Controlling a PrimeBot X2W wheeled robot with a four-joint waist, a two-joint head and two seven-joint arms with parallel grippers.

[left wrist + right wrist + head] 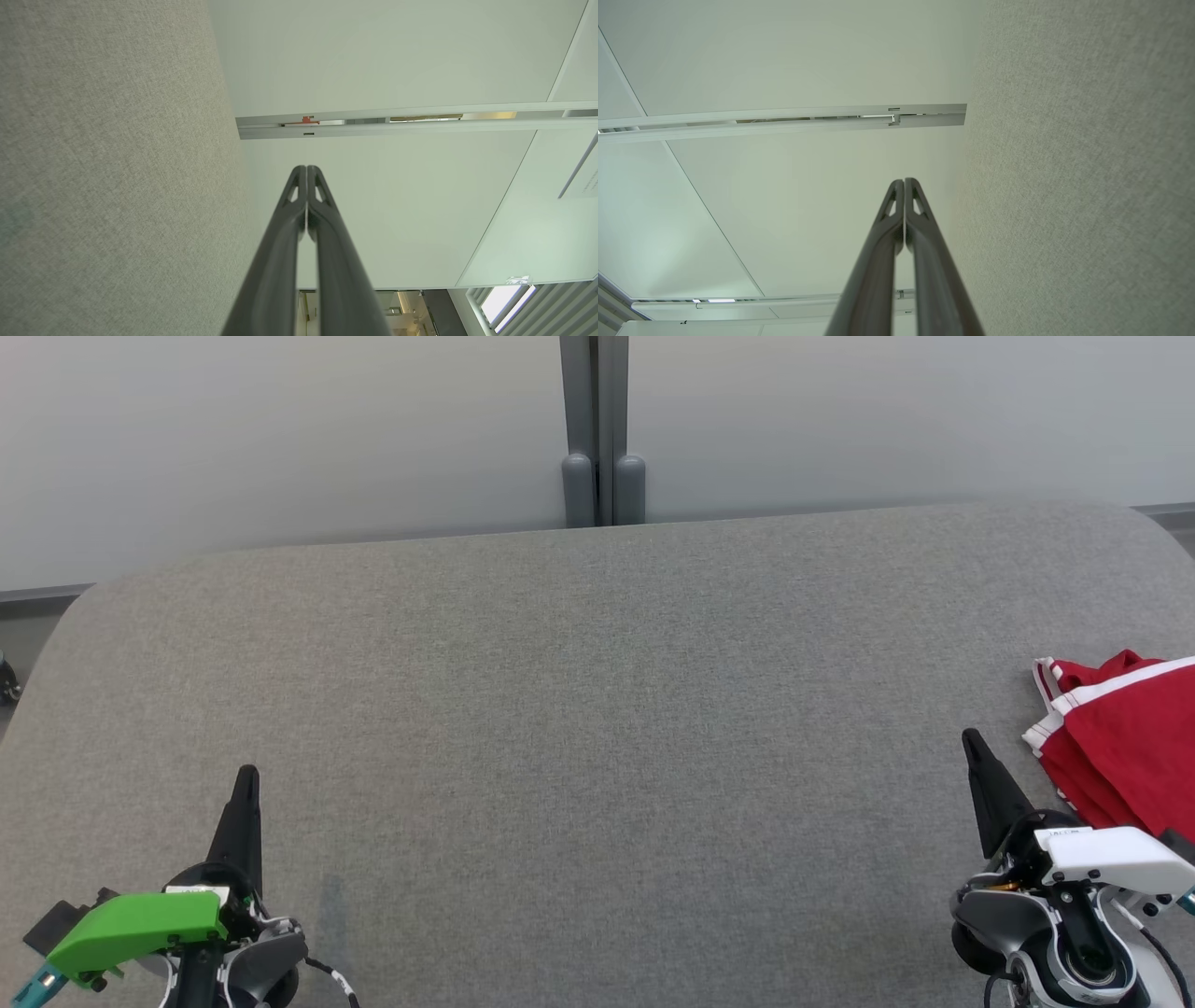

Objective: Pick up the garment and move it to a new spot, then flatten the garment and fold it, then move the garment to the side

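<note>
Left side, head view: left gripper (246,777) parked low over the near edge of the grey fabric table (597,709), tips pointing away from the robot, green wrist cover (131,926) behind it. Left wrist view confirms its fingers (280,242) are pressed together, nothing between them. Reads as a rest pose, kept clear of the work area

Centre: bare cloth surface, with a pale partition wall (280,429) behind it and a grey post (595,429) at its seam. Plenty of room here for spreading and folding

Right side: right gripper (971,739) mirrors the left, clenched on nothing; right wrist view shows the two fingers (878,252) meeting at the tips. White wrist cover (1116,859) sits just beside the garment

Garment (1120,747): red with white trim, lying at the table's far right, partly cut off by the frame edge. Layered edges show, but I cannot tell whether it is neatly folded or only bunched. Neither arm touches it

Judgement: arms idle at home; whether this is start or finish is unclear
</note>
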